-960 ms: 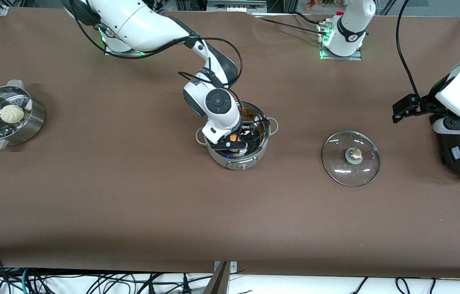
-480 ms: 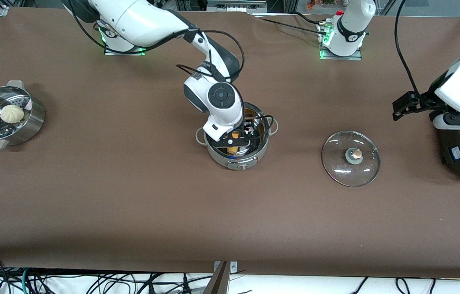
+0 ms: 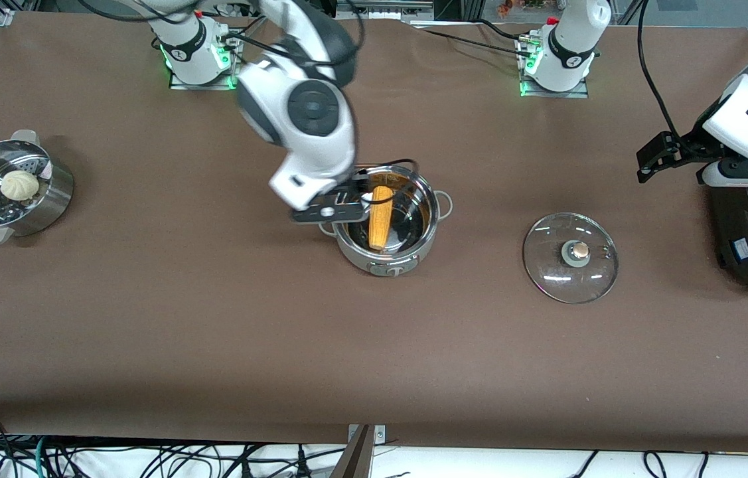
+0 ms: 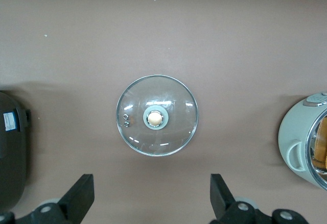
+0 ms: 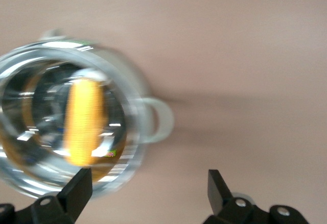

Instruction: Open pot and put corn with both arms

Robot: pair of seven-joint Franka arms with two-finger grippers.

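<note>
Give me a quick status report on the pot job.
Right claw open, empty, over pot rim. Left claw open above glass lid. Corn in pot. Nothing blocking.

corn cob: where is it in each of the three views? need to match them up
Front view: the corn lies inside the open pot, beside the right gripper.
Left wrist view: only an orange sliver inside the pot at the picture's edge.
Right wrist view: blurred yellow cob inside the pot.
Shared landmark: the pot's loop handle.

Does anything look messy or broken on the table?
Nothing stands out. The corn lies inside the open pot, and the glass lid sits flat on the table beside it, toward the left arm's end. Nothing looks spilled or tipped over.
</note>
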